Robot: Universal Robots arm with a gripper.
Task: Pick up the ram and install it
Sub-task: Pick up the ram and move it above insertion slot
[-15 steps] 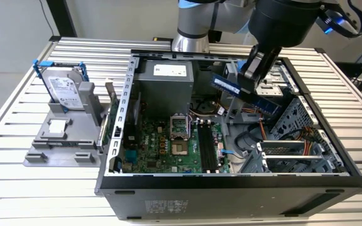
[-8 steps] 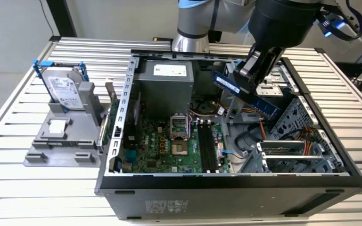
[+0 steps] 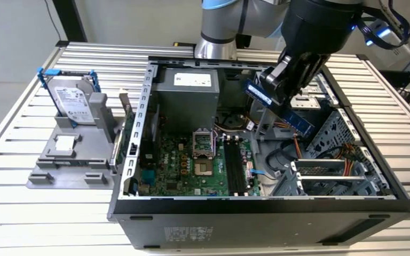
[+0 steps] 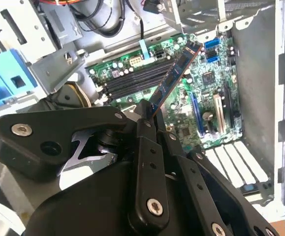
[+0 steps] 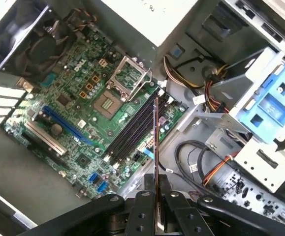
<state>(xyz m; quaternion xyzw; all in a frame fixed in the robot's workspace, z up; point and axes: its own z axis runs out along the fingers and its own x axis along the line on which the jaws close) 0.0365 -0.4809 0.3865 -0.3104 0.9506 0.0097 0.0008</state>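
Hanging over the open computer case (image 3: 262, 205), the gripper (image 3: 276, 88) is clamped on the ram (image 3: 301, 122), its fingers pressed flat against both faces of the stick near its middle. In the exterior view the ram is tilted, one end slanting down toward 4 o'clock, and it sits in the air at about 2 o'clock from the case's middle, clear of the boards below.

The green motherboard (image 3: 183, 165) lies flat on the case floor. Its long black memory slots (image 3: 237, 168) run side by side at about 7 o'clock from the ram, apart from it and unfilled. In the first wrist view the ram (image 5: 155, 137) shows edge-on, rising from the gripper (image 5: 155, 191) with the slots (image 5: 132, 132) beneath it. In the second wrist view the ram (image 4: 176, 71) shows its chipped face, held by the gripper (image 4: 147, 117) above the slots (image 4: 137, 78).

On the slatted table (image 3: 20, 213), at 9 o'clock from the case, a hard drive (image 3: 73, 104) stands upright in a grey holder (image 3: 70, 160).
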